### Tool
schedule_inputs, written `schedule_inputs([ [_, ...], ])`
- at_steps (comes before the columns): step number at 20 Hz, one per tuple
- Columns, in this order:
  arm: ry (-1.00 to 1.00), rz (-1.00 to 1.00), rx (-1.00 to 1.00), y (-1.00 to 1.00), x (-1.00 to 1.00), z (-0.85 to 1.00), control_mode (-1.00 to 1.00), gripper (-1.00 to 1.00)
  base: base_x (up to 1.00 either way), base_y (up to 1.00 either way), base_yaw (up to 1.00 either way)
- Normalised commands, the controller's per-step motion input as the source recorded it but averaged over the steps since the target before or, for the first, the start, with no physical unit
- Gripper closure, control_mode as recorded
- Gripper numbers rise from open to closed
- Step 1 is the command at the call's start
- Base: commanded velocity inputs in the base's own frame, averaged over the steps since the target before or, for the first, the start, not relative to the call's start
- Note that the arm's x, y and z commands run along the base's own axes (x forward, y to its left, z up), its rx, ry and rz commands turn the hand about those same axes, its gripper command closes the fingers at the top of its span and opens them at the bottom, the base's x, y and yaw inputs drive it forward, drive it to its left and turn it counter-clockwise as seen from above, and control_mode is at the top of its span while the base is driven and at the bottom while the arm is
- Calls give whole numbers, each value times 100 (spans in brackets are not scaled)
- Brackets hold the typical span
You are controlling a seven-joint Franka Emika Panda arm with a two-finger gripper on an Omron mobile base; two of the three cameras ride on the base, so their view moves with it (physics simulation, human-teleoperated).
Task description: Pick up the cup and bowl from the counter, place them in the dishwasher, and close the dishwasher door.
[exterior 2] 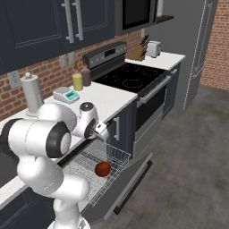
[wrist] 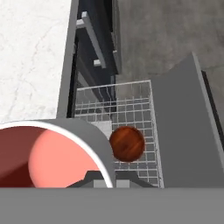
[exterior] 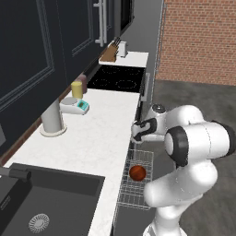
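From the hand view we see the cup [wrist: 57, 155] at the lower left, its salmon-red inside facing the camera, tight against the gripper [wrist: 107, 180], whose jaws are closed on it. To its right and below it, the bowl [wrist: 127, 143] sits in the dishwasher's pulled-out wire rack [wrist: 131, 105], with the lowered dishwasher door [wrist: 183, 127] further right. From the left base view we find the gripper [exterior: 137, 133] just off the tabletop [exterior: 97, 133] edge, above the rack where the bowl [exterior: 137, 173] lies.
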Motion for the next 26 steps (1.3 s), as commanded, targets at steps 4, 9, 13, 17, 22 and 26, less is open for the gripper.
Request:
schedule_inputs([
  [4,-2,0,0,-57,-74,44,-100,100,0,0,0],
  [9,0,2,0,-39,-46,38,-100,100,0,0,0],
  [13,0,15,0,-26,-24,25,-100,100,0,0,0],
  [17,2,21,-2,-23,-15,2,-100,100,0,0,0],
  [22,4,28,-8,-18,-10,0,-100,100,0,0,0],
  [26,2,33,-8,-3,-2,0,-100,100,0,0,0],
])
